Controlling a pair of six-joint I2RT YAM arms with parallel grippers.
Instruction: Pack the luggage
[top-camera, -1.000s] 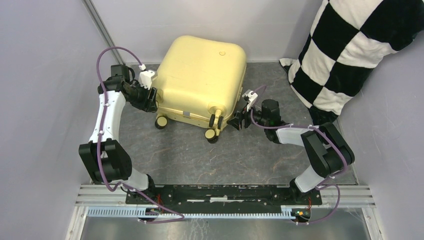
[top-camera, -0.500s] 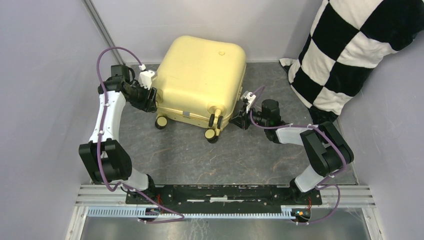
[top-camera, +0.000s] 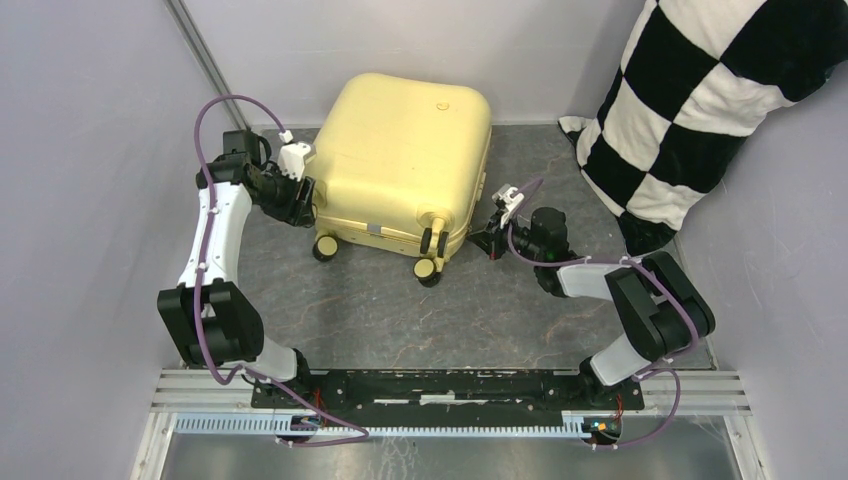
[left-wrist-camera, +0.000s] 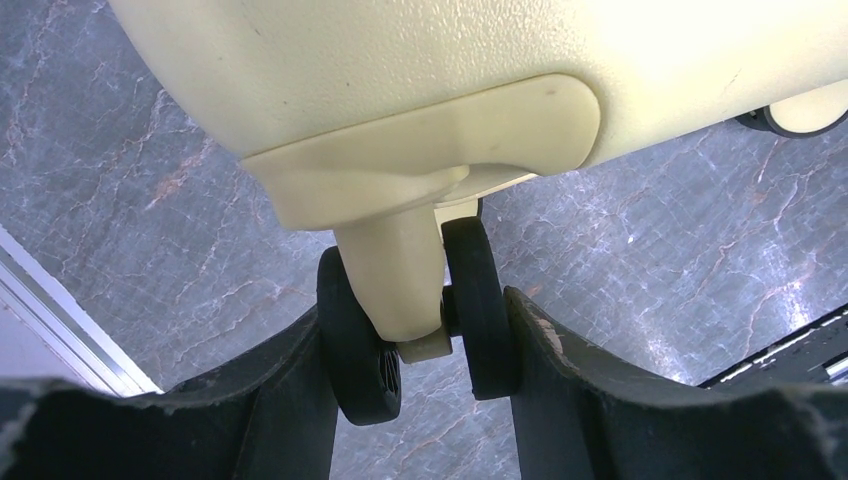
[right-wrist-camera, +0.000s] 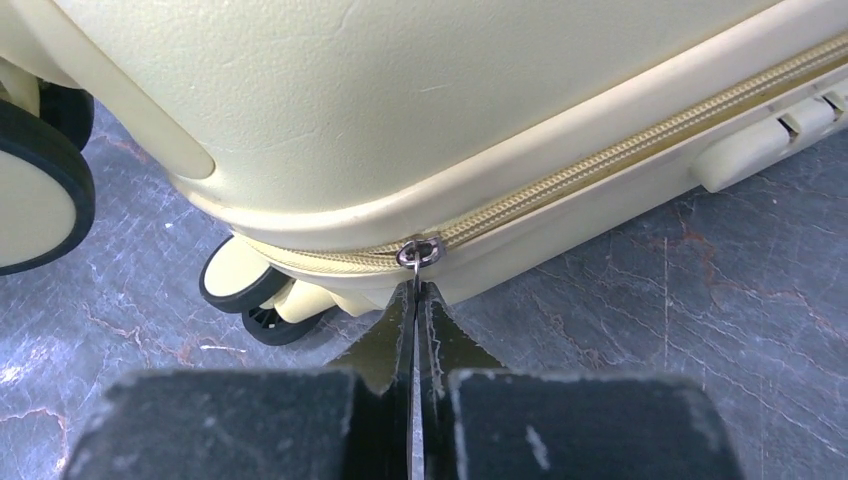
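Luggage (top-camera: 405, 165) lies flat on one broad shell face on the grey marbled counter (top-camera: 400, 320), left of centre and toward the far side. Long axis runs near to far, skewed a little. The wheeled end points at the arm bases and the opposite end sits close to the back wall. Shell is shut; the zip line runs along the right-hand edge in the right wrist view. Three casters show at the near end in the top view, one at the near-left corner (top-camera: 324, 247) and two at the near-right corner (top-camera: 430, 268). Left claw (left-wrist-camera: 420, 345) is at the luggage's left near corner, fingers (left-wrist-camera: 300, 400) straddling a twin-wheel caster (left-wrist-camera: 480, 310) and pressed against the outer faces of both black wheels, so it is clamped on that caster. That caster hangs off the shell clear of the counter. Right claw (right-wrist-camera: 415, 300) is at the right near corner, low over the counter. Its fingers are closed tight together on the thin zip pull (right-wrist-camera: 420, 252), whose metal ring sits at the slider just past the tips. Black-and-white checkered pillow (top-camera: 700, 110) stands in the far right corner against the right wall, well apart from the luggage and beyond the right arm. Nothing lies between either claw and the luggage. Pale walls close in the left, back and right sides. The mounting rail (top-camera: 450, 385) runs along the near edge.
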